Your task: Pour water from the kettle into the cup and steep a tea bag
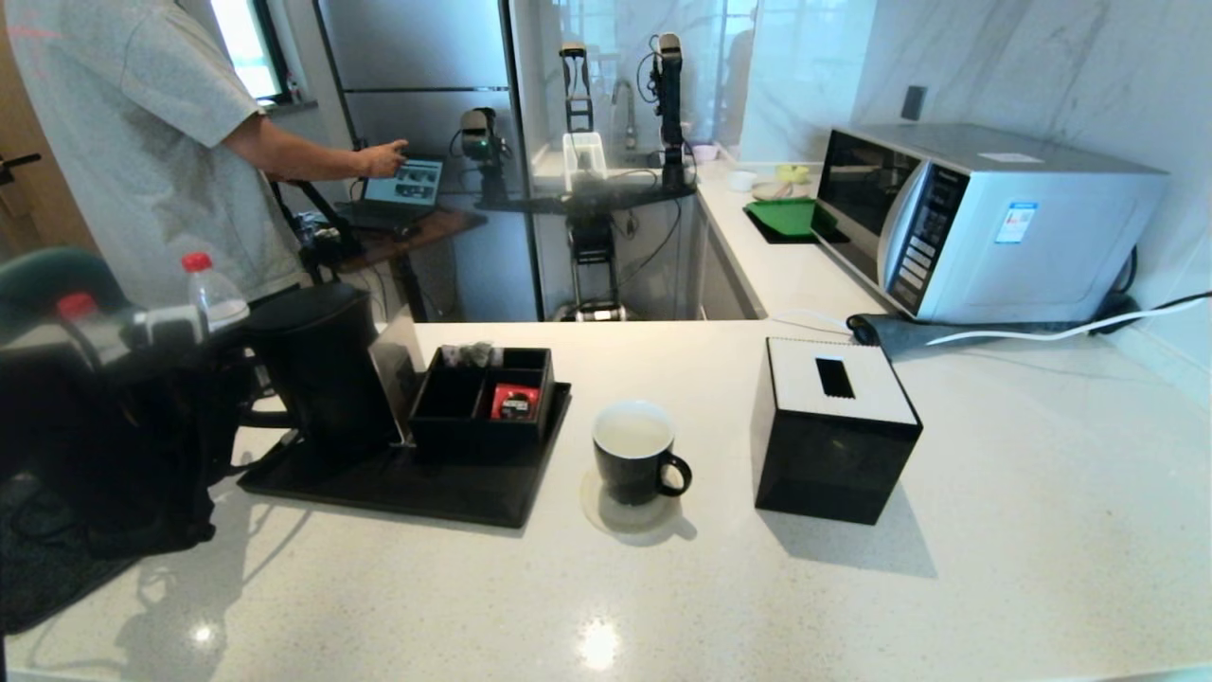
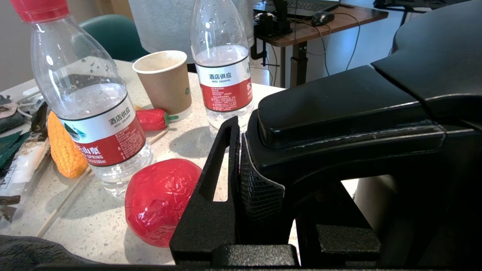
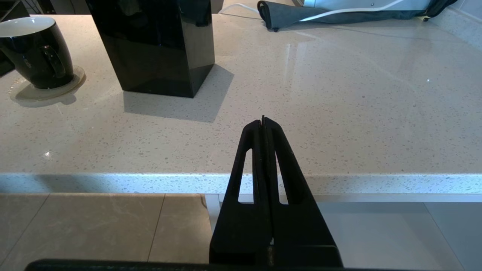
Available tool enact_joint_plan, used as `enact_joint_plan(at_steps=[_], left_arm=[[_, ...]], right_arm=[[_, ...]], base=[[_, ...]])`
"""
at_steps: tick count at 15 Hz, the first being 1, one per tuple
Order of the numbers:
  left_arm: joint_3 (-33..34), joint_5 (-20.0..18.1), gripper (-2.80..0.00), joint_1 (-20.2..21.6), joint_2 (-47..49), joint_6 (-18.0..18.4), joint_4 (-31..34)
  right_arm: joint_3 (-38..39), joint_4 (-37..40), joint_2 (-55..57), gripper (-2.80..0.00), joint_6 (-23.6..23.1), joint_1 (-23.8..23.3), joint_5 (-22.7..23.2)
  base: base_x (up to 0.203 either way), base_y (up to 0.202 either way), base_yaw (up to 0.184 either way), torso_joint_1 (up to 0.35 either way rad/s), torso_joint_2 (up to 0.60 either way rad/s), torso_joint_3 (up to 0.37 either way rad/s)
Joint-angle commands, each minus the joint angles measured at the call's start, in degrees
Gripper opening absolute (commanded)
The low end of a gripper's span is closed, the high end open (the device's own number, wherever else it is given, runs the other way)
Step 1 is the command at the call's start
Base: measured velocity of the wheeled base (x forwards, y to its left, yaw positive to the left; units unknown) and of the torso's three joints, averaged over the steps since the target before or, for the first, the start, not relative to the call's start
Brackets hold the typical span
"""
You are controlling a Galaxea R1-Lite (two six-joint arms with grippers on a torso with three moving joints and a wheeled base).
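On the counter in the head view, the cup [image 1: 633, 453] stands on a pale coaster between the black tray [image 1: 398, 483] and the tissue box [image 1: 833, 428], its white inside showing a pale level that may be water, though the angle does not settle it. The kettle [image 1: 317, 369] sits upright on the tray's left end, with the left arm's dark bulk beside it. A divided organizer [image 1: 483, 393] on the tray holds small dark pouches at its back, probably a tea bag [image 1: 471, 354] among them, and a red sachet [image 1: 514, 402]; nothing hangs in the cup. From the left wrist view, the left gripper [image 2: 260, 177] has its fingers clamped round the kettle's handle [image 2: 339, 113], one finger [image 2: 218, 165] visible against it; two red-capped bottles [image 2: 90, 101], a paper cup [image 2: 165, 81] and a red ball [image 2: 160, 199] stand behind. From the right wrist view, the right gripper [image 3: 263, 124] hangs off the counter's near edge, fingers pressed together on nothing, the cup and tissue box well ahead. Judgement: either pouring is pending or the kettle is back on its tray; steeping is not yet begun.
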Motion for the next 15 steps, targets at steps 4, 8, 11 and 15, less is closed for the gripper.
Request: enact_joint_plan(at_steps=[4, 8, 11, 15], left_arm=[[0.3, 0.2, -2.8, 0.1, -1.7, -0.3, -2.9], [0.6, 0.1, -2.8, 0.1, -3.7, -0.6, -2.9], [0.8, 0.1, -2.8, 0.1, -5.4, -1.1, -2.9], [2.9, 0.0, -2.8, 1.1, -7.9, -2.1, -2.9]], right_arm=[[0.0, 0.0, 0.1, -2.8, 0.0, 0.0, 0.0], [0.0, 0.0, 0.1, -2.8, 0.0, 0.0, 0.0], [0.0, 0.0, 0.1, -2.8, 0.0, 0.0, 0.0], [0.0, 0.0, 0.1, -2.8, 0.0, 0.0, 0.0]], base=[[0.0, 0.0, 0.0, 0.0, 0.0, 0.0], [0.0, 0.0, 0.0, 0.0, 0.0, 0.0], [0.0, 0.0, 0.0, 0.0, 0.0, 0.0], [0.0, 0.0, 0.0, 0.0, 0.0, 0.0]])
